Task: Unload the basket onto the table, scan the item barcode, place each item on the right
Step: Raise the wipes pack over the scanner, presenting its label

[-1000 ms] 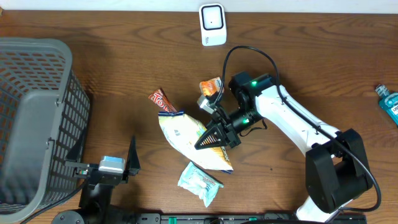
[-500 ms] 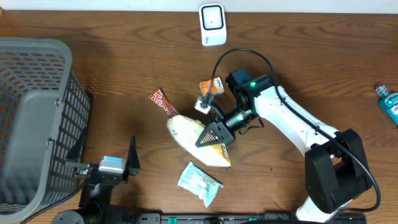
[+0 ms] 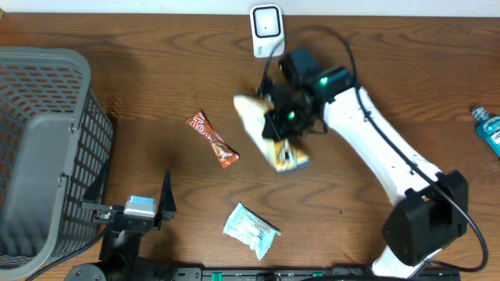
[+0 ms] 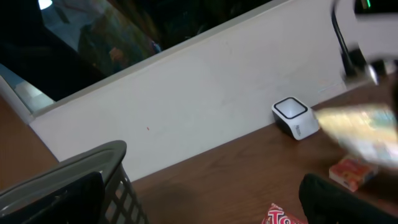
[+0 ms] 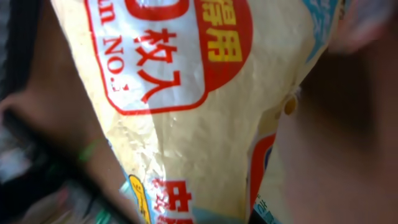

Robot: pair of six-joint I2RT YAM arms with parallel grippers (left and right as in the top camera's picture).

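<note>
Grey basket (image 3: 98, 148), red wrapper (image 3: 212, 140), teal packet (image 3: 250, 229)

Overhead: snack bag (image 3: 287, 156) blurred, right jaws in view over it; blue bottle (image 3: 489, 129) cut by edge.

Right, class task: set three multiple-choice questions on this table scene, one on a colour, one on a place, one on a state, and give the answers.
1. What colour is the basket?
A) red B) grey C) yellow

2. Where does the white scanner stand?
A) at the far edge of the table B) inside the basket C) at the near edge

3. What are the jaws of the right arm doing?
A) standing open B) shut on nothing C) shut on the yellow bag

Answers:
1 B, its mesh walls are grey in the overhead view.
2 A, it sits against the white wall at the far side.
3 C, the bag fills the right wrist view and hangs at the arm's tip overhead.
</note>
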